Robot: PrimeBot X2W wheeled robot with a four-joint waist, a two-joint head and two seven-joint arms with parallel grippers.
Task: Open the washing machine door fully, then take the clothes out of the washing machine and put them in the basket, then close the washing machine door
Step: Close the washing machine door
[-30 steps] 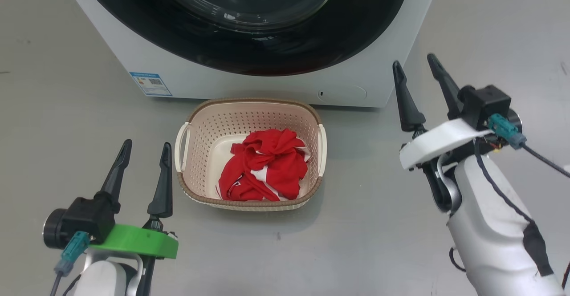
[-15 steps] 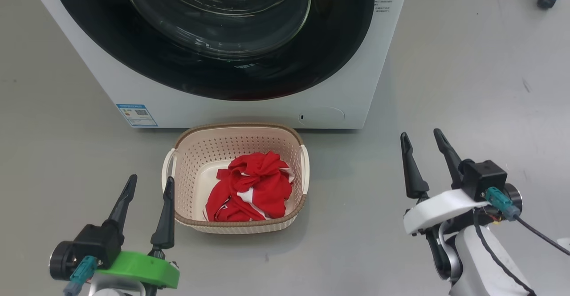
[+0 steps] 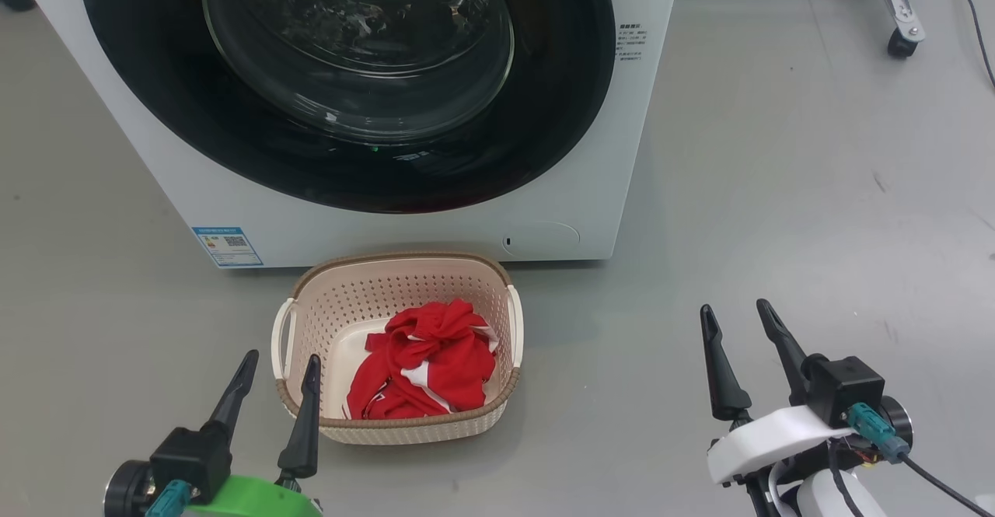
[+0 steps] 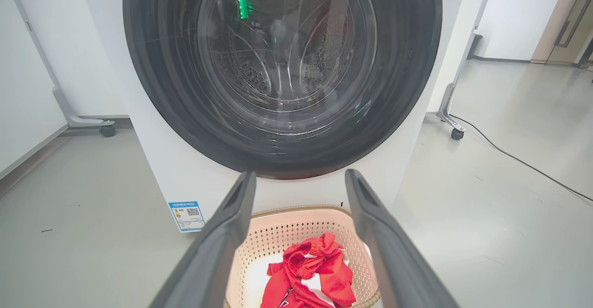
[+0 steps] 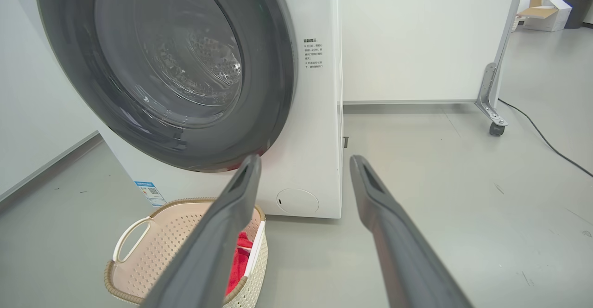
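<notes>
The white washing machine (image 3: 626, 190) stands ahead, and the washing machine door (image 3: 544, 113), black-rimmed with a glass bowl, lies flush against its front. Through the glass the steel drum (image 4: 287, 62) shows. On the floor in front sits the cream basket (image 3: 404, 257) with the red and white clothes (image 3: 435, 350) bunched inside. My left gripper (image 3: 281, 360) hovers open at the basket's near left corner. The right gripper (image 3: 734, 309) stands open over bare floor, right of the basket. In the wrist views the left gripper (image 4: 300, 174) and the right gripper (image 5: 305, 159) hold nothing.
A blue label (image 3: 225, 245) marks the machine's lower left corner. A wheeled frame leg (image 3: 902, 31) and a black cable (image 3: 968, 12) lie at the far right. Grey floor (image 3: 777, 214) stretches to the right of the machine.
The camera has moved, so more of the machine and door shows. My right gripper has drawn back from the machine's lower right corner toward me. Both grippers stayed open.
</notes>
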